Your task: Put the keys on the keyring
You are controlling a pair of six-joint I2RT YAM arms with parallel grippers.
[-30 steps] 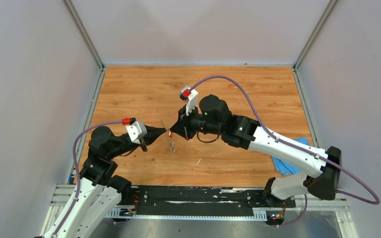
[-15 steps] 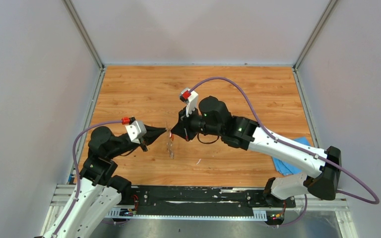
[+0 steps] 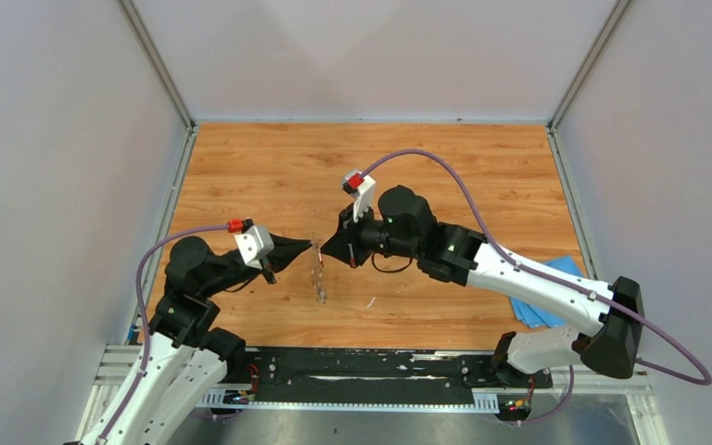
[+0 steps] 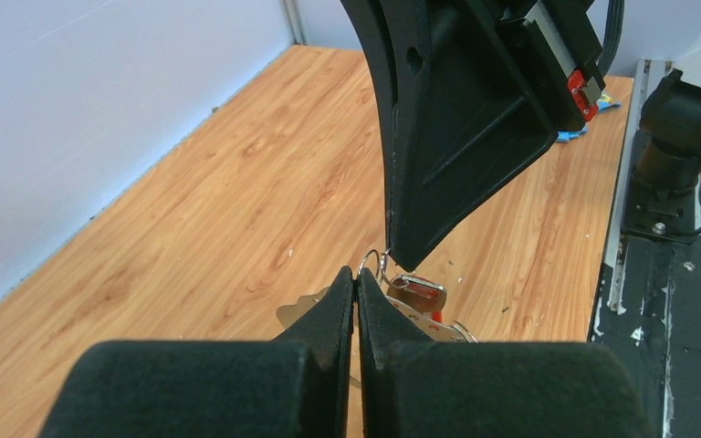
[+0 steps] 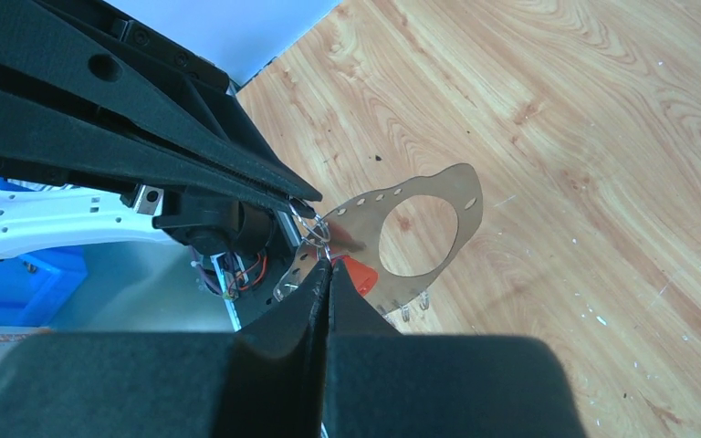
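- Pale grey walls (image 3: pixel 371 56) close in a wooden tabletop (image 3: pixel 445 176) on three sides
- Two arms reach in from the near edge and nearly meet tip to tip left of the tabletop's middle
- The left gripper (image 3: pixel 308 244) has its jaws pressed flat together, with no gap showing in its wrist view
- The right gripper (image 3: pixel 324 249) is closed just as tightly, its point just short of the left one's
- A blue cloth (image 3: pixel 530 309) lies at the right edge, partly under the right arm, well apart from the grippers
- The keyring (image 5: pixel 468 203) hangs in the air below the two tips, clear of the wood; I cannot tell which gripper carries it
- The key with the red head (image 5: pixel 361 273) lies against the keyring, just beside the right gripper's tips
- A small wire loop (image 5: pixel 319 227) sits between the two points, at the keyring's top edge
- A thin white sliver (image 3: pixel 369 301) lies on the wood, near the hanging keyring
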